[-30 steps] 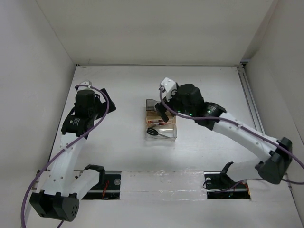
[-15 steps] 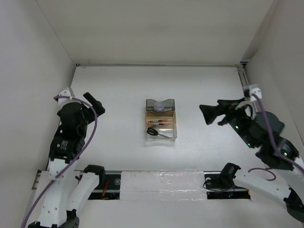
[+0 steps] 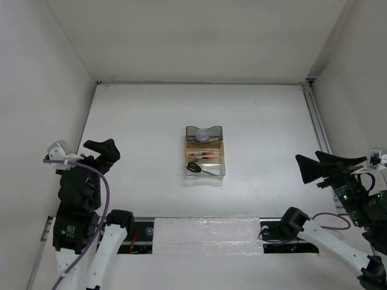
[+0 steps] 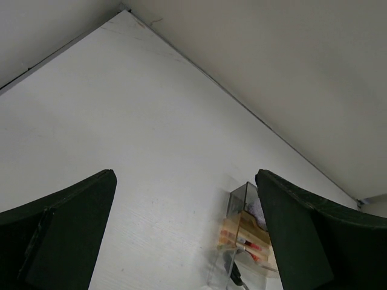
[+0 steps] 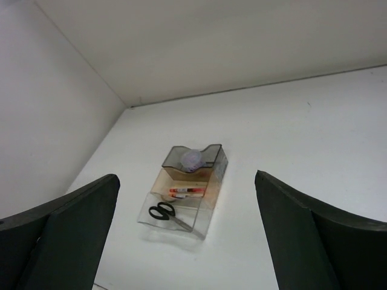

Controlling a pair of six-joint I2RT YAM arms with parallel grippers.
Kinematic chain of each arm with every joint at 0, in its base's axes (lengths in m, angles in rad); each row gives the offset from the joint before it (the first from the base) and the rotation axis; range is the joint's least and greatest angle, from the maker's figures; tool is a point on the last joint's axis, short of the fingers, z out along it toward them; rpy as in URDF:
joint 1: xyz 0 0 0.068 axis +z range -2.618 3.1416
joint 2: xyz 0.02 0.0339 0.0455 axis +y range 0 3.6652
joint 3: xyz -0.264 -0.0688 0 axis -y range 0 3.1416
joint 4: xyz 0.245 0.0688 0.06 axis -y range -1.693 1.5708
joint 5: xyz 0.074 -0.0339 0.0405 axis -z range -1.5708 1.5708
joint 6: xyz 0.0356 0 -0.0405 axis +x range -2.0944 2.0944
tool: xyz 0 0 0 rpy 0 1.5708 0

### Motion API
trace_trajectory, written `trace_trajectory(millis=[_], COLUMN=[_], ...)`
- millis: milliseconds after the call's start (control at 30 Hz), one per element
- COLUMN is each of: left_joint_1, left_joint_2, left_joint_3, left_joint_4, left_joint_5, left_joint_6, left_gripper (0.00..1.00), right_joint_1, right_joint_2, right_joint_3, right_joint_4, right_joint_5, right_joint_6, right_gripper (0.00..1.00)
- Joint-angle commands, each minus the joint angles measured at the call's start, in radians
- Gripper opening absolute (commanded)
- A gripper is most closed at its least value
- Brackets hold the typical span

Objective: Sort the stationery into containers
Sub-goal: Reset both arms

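Left gripper [image 4: 184, 174], right gripper [image 5: 187, 176]: spread wide, well apart from clear bin [image 3: 221, 173]. In clear bin: scissors [image 3: 196, 168]. In amber bin [image 3: 221, 151]: red pens [image 3: 202, 155]. In grey bin [image 3: 188, 132]: round piece [image 3: 204, 134].

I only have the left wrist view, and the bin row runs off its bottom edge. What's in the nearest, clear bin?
Observer: Black-handled scissors lie in the clear bin, nothing else with them.
Reviewer: The far grey one shows me only a pale smudge.
Observer: That is a round lavender-grey piece, alone in the smoky grey bin.
Reviewer: And the other arm?
Observer: The right gripper is open and empty, well off to the right of the clear bin.
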Motion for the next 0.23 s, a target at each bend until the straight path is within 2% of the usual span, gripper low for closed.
trace_trajectory(millis=[0,200], left_joint_1=[0.003,0.003], left_joint_2=[-0.028,-0.068], left_joint_3=[-0.007,-0.007], left_joint_4=[0.027,0.027], left_joint_5=[-0.051,-0.060], left_joint_6=[-0.030,-0.040], left_gripper=[1.00,1.00], right_joint_1=[0.011,0.020], right_joint_2=[-0.001,0.000], right_joint_3=[-0.009,0.000], right_joint_4=[-0.054,-0.063], right_joint_5=[0.073,0.098], right_joint_6=[0.007,0.007], right_gripper=[1.00,1.00])
